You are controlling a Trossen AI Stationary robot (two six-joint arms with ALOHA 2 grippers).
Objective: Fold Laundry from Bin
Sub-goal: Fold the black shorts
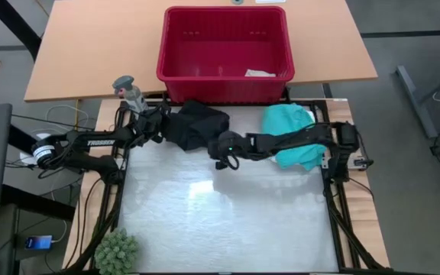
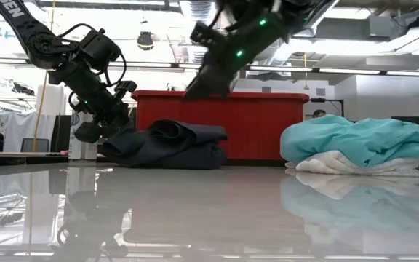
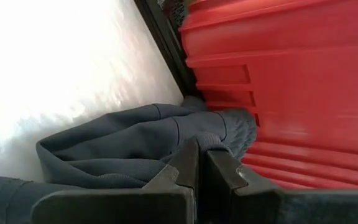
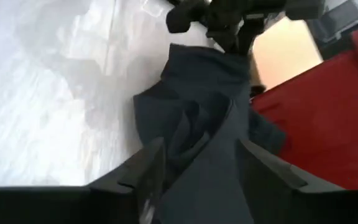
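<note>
The black garment lies heaped on the white mat, just in front of the red bin. My left gripper is shut at the heap's left end. My right gripper hangs open above the heap's right side, clear of the cloth in the low view. A turquoise shirt rests on a white piece at the right. A small pale piece lies in the bin. My left gripper pinches a hemmed edge of the black garment between its two fingertips. The fingers come slanting down from the table's left. In the right wrist view the cloth runs in a broad, low fold to those fingers, while the rest lies bunched on the mat.
A spray bottle stands at the mat's far left corner and a green spiky ball at its near left corner. The bin stands on a wooden table behind the mat. Bare mat stretches toward the near edge.
</note>
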